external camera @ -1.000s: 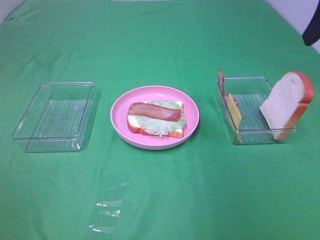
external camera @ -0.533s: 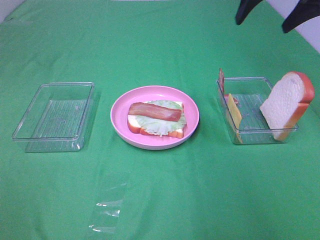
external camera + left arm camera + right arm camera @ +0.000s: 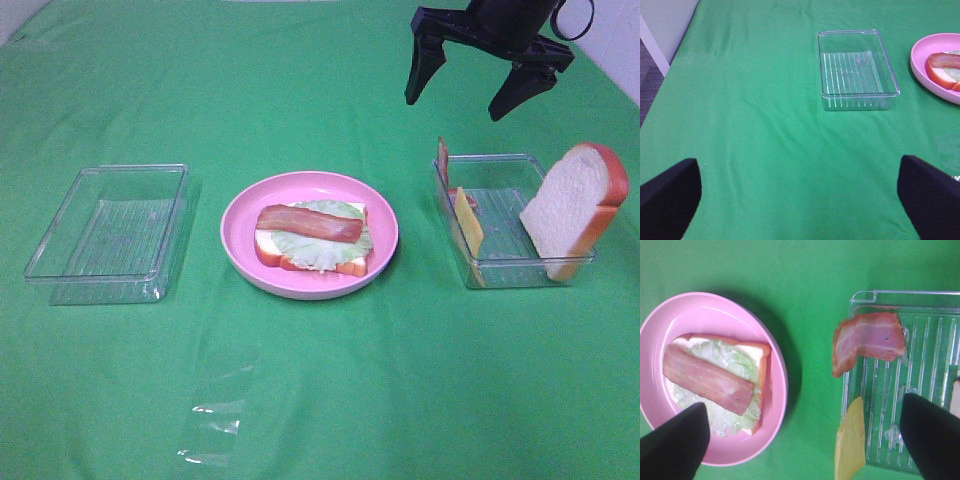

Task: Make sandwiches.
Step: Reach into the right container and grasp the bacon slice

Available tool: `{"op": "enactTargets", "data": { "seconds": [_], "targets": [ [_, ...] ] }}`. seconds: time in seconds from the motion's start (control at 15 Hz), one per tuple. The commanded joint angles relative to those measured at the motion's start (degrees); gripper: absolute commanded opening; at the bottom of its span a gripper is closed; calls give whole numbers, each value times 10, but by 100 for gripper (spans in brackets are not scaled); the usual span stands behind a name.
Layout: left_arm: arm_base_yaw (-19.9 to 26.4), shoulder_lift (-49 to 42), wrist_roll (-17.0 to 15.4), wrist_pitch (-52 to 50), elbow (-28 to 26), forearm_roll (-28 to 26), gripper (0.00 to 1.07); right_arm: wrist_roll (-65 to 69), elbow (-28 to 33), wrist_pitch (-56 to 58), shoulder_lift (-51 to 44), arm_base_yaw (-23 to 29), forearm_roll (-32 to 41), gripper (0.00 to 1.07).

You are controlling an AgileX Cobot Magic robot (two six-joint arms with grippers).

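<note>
One half-built stack was all there was of the sandwiches (image 3: pixel 312 240) in the high view: bread, lettuce and a bacon strip, lying on the pink plate (image 3: pixel 240 215). The right claw (image 3: pixel 455 106) hung raised, spread wide and empty, right of the plate; whether over the right tray (image 3: pixel 520 278) or beyond it was hard to judge. That tray held a second bacon strip (image 3: pixel 442 160), cheese (image 3: pixel 468 232) and a top bread slice (image 3: pixel 575 210), all on edge. The step in hand looked like fetching the next filling; the next move would call for lowering onto one thin upright piece and closing across its faces. The left claw was out of sight.

From the left wrist, the left claw (image 3: pixel 800 200) gaped wide on nothing, well apart from the plate (image 3: pixel 920 55), itself cut off by the frame.

From the right wrist, only two dark fingers (image 3: pixel 675 445) of the right claw (image 3: pixel 804 410) showed, hiding parts of plate (image 3: pixel 705 305) and tray (image 3: pixel 920 291). The second bacon strip (image 3: pixel 870 340) leaned over the tray wall nearest the plate, the cheese (image 3: pixel 850 440) beside it; the bread slice could hardly be made out.
</note>
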Motion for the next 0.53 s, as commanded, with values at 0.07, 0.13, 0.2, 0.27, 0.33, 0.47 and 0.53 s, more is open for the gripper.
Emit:
{"op": "enactTargets", "data": {
  "seconds": [0.07, 0.13, 0.2, 0.27, 0.33, 0.47, 0.53],
  "targets": [
    [1, -12, -2, -3, 2, -2, 99, -5, -5, 34, 6, 1, 7, 98],
    [1, -12, -2, -3, 2, -2, 99, -5, -5, 15, 11, 1, 7, 98],
    [1, -12, -2, -3, 2, -2, 99, 5, -6, -18, 34, 1, 6, 98],
    [1, -12, -2, -3, 2, -2, 99, 5, -6, -18, 34, 1, 6, 98],
    [1, -12, -2, -3, 2, -2, 99, 6, -6, -41, 61, 1, 5, 97],
    [1, -11, -2, -3, 2, -2, 99, 6, -7, -66, 83, 1, 4, 97],
    [1, -11, -2, -3, 2, -2, 99, 6, -7, -70, 86, 1, 4, 97]
  ]
}}
